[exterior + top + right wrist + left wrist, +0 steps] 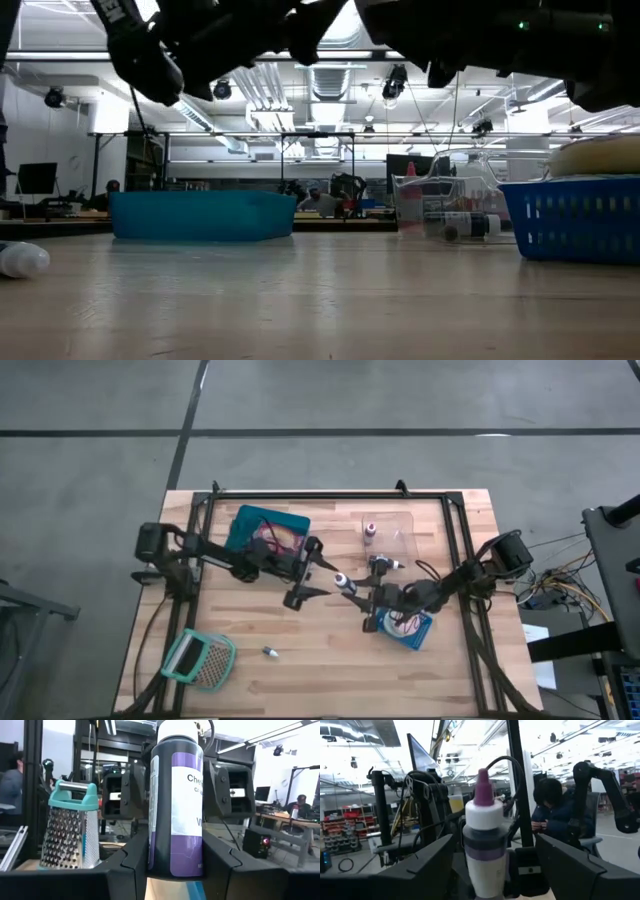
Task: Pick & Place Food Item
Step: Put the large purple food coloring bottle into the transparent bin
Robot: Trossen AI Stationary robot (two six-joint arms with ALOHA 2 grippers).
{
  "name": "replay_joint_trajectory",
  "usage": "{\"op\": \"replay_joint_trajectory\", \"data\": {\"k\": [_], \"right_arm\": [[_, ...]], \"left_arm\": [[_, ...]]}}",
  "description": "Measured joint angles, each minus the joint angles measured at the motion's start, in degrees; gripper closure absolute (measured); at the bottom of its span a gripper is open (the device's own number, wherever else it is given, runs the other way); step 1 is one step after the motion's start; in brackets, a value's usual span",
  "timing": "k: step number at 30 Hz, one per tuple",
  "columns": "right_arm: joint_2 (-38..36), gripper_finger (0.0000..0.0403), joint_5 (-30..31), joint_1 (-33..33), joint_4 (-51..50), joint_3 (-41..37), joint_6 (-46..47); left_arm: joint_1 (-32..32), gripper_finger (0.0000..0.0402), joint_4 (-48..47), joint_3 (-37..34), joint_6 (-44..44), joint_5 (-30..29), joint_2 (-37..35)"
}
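Observation:
A bottle (175, 800) with a dark body, a purple label and a white cap with a purple tip (482, 780) stands upright above the middle of the table (300, 660). My right gripper (352, 590), reaching in from the table's right side, is shut on it. My left gripper (324, 577) comes level from the table's left side and is open. Its two fingers (427, 857) stand on either side of the bottle's upper part, with a gap on each side, touching nothing. My right gripper pinches the bottle's lower body (156, 845) between its two fingers, one on each labelled side. The fingers come nearly level from the table's right side. The bottle stands upright in the hold, cap up, lifted clear of the table.
A teal bin (268, 528) sits at the far left. A clear tray (392, 532) with a small purple-capped bottle (370, 531) is at the far middle. A blue basket (408, 628) lies under my right arm. A grater (198, 658) and a small item (270, 652) lie near the front left.

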Motion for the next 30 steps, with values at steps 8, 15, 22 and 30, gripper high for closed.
{"op": "replay_joint_trajectory", "data": {"k": [8,15,22,30], "right_arm": [[-0.4,0.0282,0.4,-0.1,0.1,1.0,-2.2],[-0.4,0.0282,0.4,-0.3,0.1,1.9,-3.4],[-0.4,0.0282,0.4,-0.5,0.1,2.0,-3.3],[-0.4,0.0282,0.6,-0.8,0.1,1.9,-2.6]], "left_arm": [[0.0,0.0117,0.3,4.5,-1.9,0.4,5.7],[0.0,0.0117,0.4,6.6,-2.5,0.6,7.4],[0.0,0.0123,-0.8,8.0,-2.5,0.3,7.2],[0.0,0.0160,-4.7,10.2,-1.9,-0.3,7.2]]}}
